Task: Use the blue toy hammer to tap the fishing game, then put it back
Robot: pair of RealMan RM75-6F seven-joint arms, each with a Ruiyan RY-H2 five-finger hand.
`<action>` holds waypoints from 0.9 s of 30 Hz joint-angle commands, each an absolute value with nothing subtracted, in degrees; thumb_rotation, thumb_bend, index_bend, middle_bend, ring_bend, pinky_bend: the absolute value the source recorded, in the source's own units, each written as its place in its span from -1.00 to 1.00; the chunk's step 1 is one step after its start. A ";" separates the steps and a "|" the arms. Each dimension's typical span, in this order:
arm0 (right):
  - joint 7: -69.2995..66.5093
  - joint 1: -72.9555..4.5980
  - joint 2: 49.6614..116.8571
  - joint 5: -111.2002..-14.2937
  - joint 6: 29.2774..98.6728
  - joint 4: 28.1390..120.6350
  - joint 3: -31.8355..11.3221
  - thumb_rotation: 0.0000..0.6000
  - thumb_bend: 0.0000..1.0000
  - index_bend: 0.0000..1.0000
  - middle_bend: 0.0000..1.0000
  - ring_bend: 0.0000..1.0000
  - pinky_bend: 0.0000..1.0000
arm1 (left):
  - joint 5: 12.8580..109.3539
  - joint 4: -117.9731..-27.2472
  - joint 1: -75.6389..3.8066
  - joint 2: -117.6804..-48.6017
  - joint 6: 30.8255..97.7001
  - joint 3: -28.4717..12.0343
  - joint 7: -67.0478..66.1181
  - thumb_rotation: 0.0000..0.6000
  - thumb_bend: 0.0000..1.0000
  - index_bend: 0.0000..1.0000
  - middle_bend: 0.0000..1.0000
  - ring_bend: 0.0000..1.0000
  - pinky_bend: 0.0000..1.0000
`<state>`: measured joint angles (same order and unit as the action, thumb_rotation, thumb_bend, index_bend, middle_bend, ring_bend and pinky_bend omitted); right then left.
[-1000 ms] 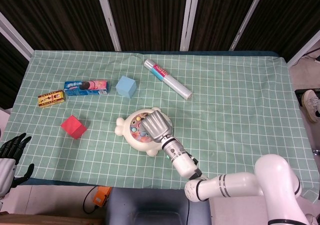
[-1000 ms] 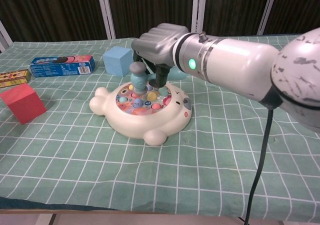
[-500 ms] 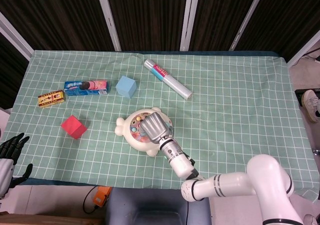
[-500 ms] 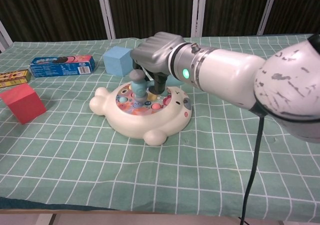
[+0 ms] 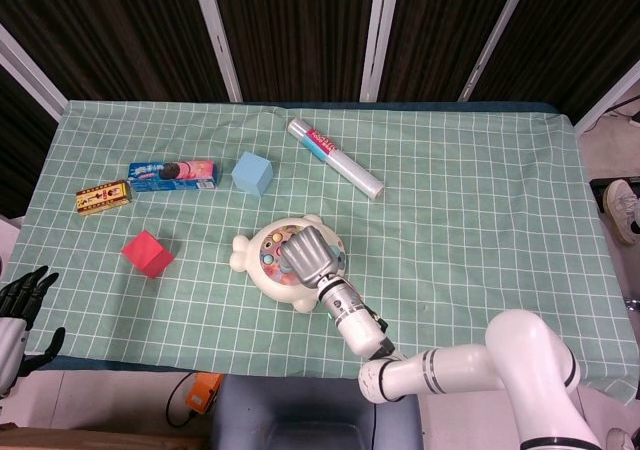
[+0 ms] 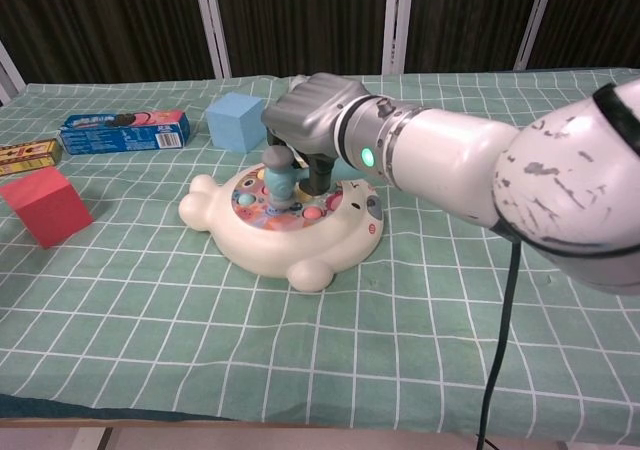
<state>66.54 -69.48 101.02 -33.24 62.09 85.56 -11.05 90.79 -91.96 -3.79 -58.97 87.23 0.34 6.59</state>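
The white fishing game [image 5: 254,264] [image 6: 290,240] lies at the table's front middle, its round dish full of coloured fish. My right hand [image 5: 308,253] [image 6: 315,120] hovers over the dish and grips the blue toy hammer [image 6: 279,175]. The hammer's head points down and rests on or just above the fish; the handle shows on both sides of the fingers. In the head view the hand covers the hammer. My left hand [image 5: 20,305] hangs off the table's front left corner, fingers spread, holding nothing.
A red cube [image 5: 148,253] [image 6: 42,205] sits left of the game, and a light blue cube [image 5: 252,173] [image 6: 236,120] stands behind it. A blue biscuit box [image 5: 172,175], a small yellow box [image 5: 103,197] and a clear tube [image 5: 335,158] lie further back.
My right hand has sunk a little, bringing the hammer head down onto the game's dish. The left hand has barely moved.
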 commanded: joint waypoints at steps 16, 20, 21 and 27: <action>65.96 -69.26 98.48 -32.83 63.69 86.49 -11.44 1.00 0.09 1.00 0.59 0.75 0.82 | 90.84 -91.90 -3.83 -59.05 87.10 0.34 6.49 1.00 -0.16 -1.00 -1.00 -1.00 -0.78; 66.36 -69.37 98.95 -32.32 63.15 85.24 -10.76 1.00 0.09 1.00 0.59 0.75 0.82 | 90.77 -91.91 -3.86 -59.08 87.03 0.31 6.39 1.00 -0.17 -1.00 -1.00 -1.00 -0.78; 66.47 -69.41 99.10 -32.26 63.00 84.87 -10.57 1.00 0.09 1.00 0.59 0.75 0.82 | 90.75 -91.89 -3.85 -59.09 87.01 0.31 6.38 1.00 -0.17 -1.00 -1.00 -1.00 -0.78; 67.02 -69.60 99.78 -31.60 62.58 83.52 -10.07 1.00 0.09 1.00 0.59 0.75 0.82 | 90.60 -91.89 -3.91 -59.08 86.88 0.25 6.46 1.00 -0.17 -1.00 -1.00 -1.00 -0.78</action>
